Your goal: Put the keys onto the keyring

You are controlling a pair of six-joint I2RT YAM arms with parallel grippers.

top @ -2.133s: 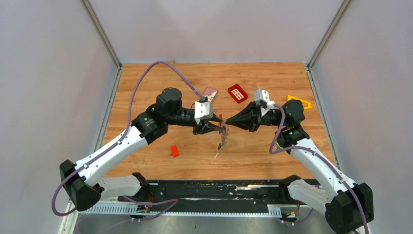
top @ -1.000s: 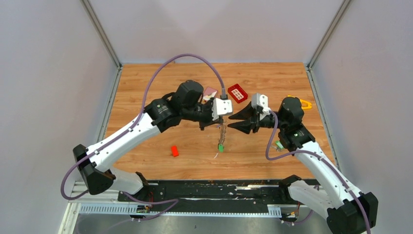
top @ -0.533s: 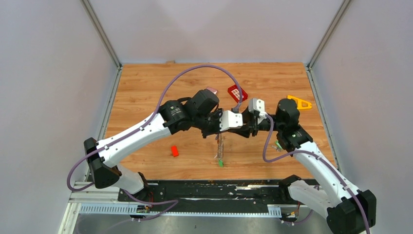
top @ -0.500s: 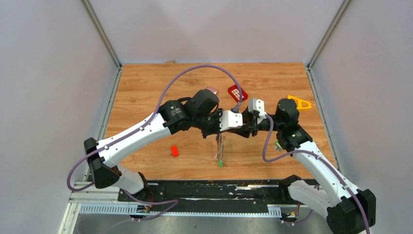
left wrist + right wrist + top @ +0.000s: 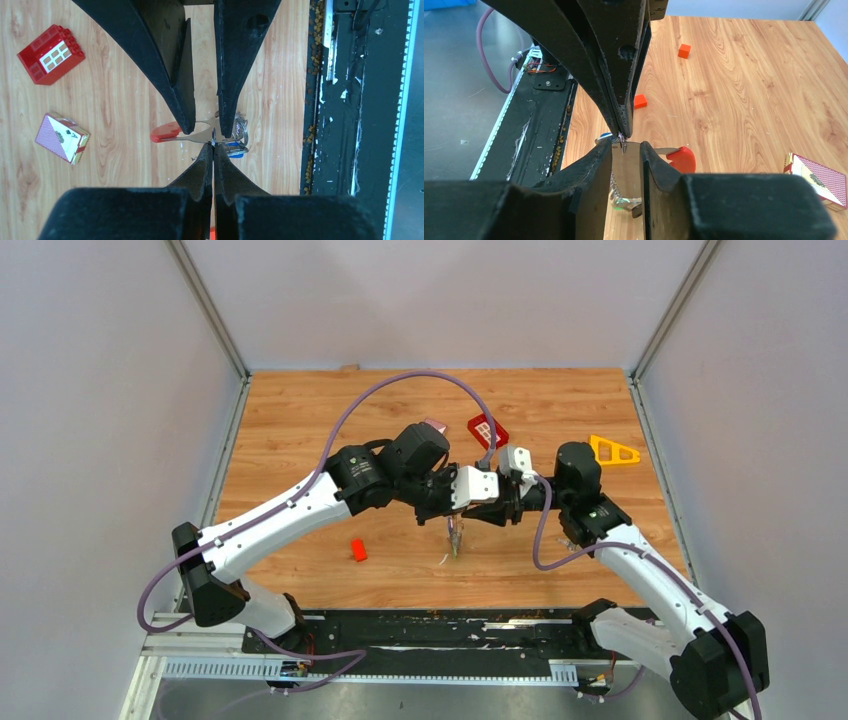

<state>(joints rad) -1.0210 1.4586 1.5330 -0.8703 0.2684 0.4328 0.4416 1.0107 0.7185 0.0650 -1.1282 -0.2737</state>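
The keyring (image 5: 202, 132) is a flat silvery strip with a glossy red piece (image 5: 164, 134) at one end and a small wire ring (image 5: 241, 131) at the other. It hangs above the middle of the wooden table (image 5: 300, 420), where the two arms meet. The keys (image 5: 455, 538) hang bunched below it, one with a green head (image 5: 624, 202) and one with a blue head (image 5: 235, 153). Well apart from it on the table lie a red toy brick (image 5: 50, 54), a playing-card box (image 5: 62, 145), a small red block (image 5: 358, 550) and an orange triangle (image 5: 612, 450). None of them crowds the meeting point. The left gripper (image 5: 213, 147) is fully closed, its tips pinching the silvery strip beside the ring. The right gripper (image 5: 626, 147) faces it tip to tip, its jaws partly apart on either side of the left gripper's tips. The strip crosses the right gripper's fingers, and I cannot tell whether they press on it.
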